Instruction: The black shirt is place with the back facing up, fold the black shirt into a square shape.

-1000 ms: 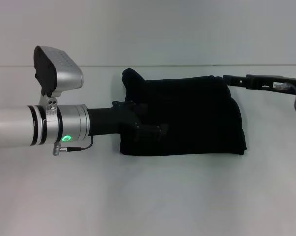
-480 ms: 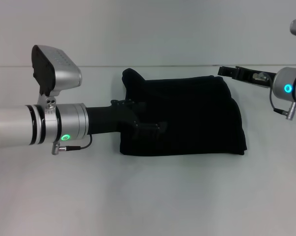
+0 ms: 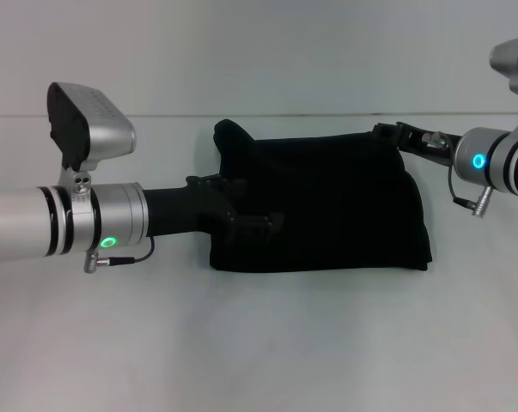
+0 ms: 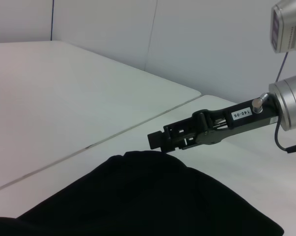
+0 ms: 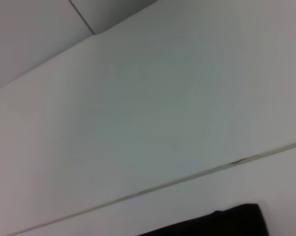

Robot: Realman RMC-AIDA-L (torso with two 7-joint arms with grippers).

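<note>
Lying folded into a rough rectangle mid-table (image 3: 87, 343): black shirt (image 3: 327, 206). Reaching across its left part, left gripper (image 3: 271, 225), fingers faint against the dark fabric, open and holding nothing. Touching far right corner, right gripper (image 3: 387, 130), slim fingers still closing, grasp on cloth unclear.
</note>
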